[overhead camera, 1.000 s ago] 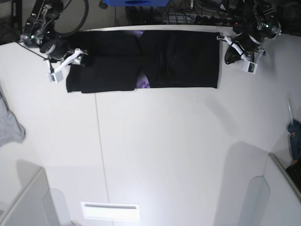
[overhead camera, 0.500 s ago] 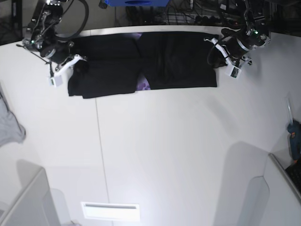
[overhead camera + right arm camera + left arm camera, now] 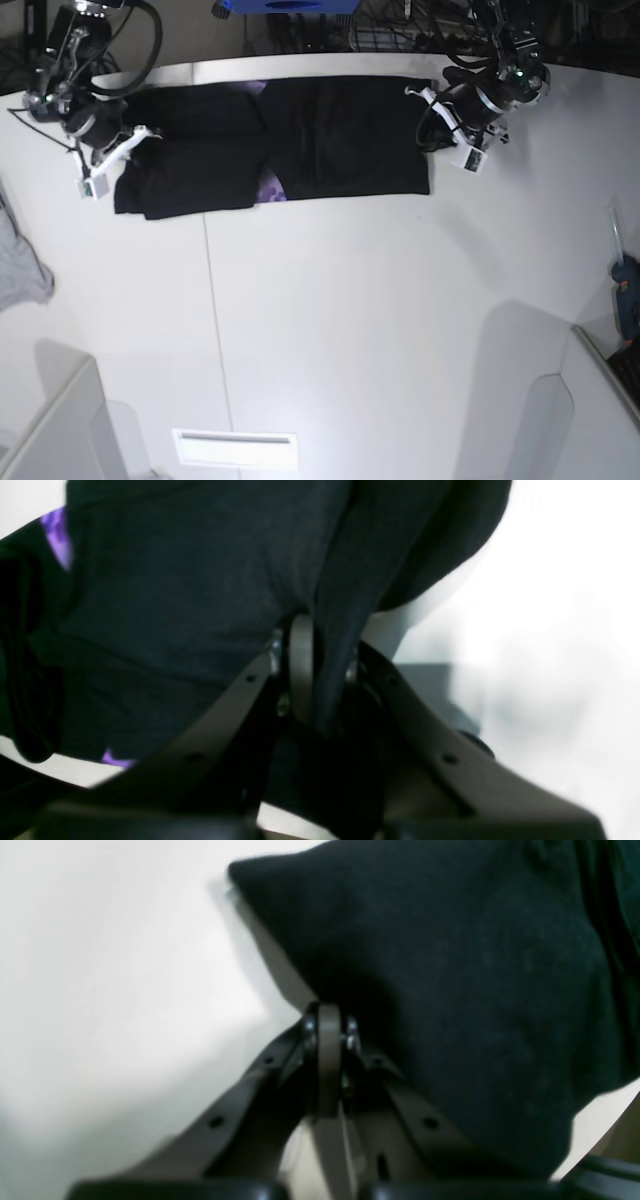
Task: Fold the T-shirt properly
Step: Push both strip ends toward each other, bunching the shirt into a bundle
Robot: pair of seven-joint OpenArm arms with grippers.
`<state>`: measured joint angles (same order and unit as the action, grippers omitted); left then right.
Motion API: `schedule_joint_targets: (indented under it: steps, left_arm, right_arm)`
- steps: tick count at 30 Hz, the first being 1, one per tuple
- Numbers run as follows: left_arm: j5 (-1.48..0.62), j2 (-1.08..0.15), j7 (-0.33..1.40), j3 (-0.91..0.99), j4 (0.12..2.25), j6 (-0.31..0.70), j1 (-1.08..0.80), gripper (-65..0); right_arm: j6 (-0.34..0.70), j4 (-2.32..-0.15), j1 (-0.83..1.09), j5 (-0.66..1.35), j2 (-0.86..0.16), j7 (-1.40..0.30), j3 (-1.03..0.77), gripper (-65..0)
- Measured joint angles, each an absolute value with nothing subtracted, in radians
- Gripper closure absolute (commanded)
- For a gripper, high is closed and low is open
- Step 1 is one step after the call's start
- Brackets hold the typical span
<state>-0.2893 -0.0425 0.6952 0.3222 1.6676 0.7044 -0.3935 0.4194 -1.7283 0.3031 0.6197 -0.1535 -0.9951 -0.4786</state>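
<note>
So the table is a plain white one, with a thin seam running down it, on the near side of both grippers. The black T-shirt is lying across the far part of it, stretched between the two grippers, with bits of purple print showing around its middle. There's also a light grey cloth at the table's edge, out past the right gripper and closer to the camera. Down at the near end, well apart from either gripper, you've got a white rectangle with a dark outline.
</note>
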Motion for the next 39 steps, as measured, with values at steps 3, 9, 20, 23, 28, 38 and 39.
schedule_joint_targets:
  steps: [3, 9, 20, 23, 28, 38, 39]
  left_arm:
    - [-0.287, -0.044, 0.696, 0.249, 1.671, 0.66, -0.389, 0.0]
    - [-0.288, -0.041, 0.705, 0.143, 1.673, 0.576, -0.37, 0.0]
    - [-0.28, -0.036, 0.731, 0.131, 1.666, 0.576, -0.33, 0.0]
    - [-0.268, -0.036, 0.745, 0.13, 1.664, 0.576, -0.313, 0.0]
    - [-0.266, -0.036, 0.745, 0.13, 1.664, 0.576, -0.31, 0.0]
    - [-0.264, -0.036, 0.745, 0.129, 1.656, 0.575, -0.296, 0.0]
    - [-0.265, -0.036, 0.745, 0.129, 1.656, 0.575, -0.295, 0.0]
  right_arm:
    - [0.419, -1.759, 0.31, 0.617, -0.149, -0.998, -0.478, 0.0]
    - [0.419, -1.851, 0.313, 0.613, -0.148, -1.031, -0.478, 0.0]
    - [0.419, -1.982, 0.331, 0.621, -0.111, -1.095, -0.477, 0.0]
    - [0.419, -1.987, 0.331, 0.614, -0.104, -1.097, -0.45, 0.0]
    - [0.419, -1.99, 0.328, 0.621, -0.078, -1.097, -0.366, 0.0]
    - [0.42, -1.996, 0.331, 0.624, -0.016, -1.097, -0.259, 0.0]
    - [0.419, -1.996, 0.331, 0.634, -0.013, -1.098, -0.252, 0.0]
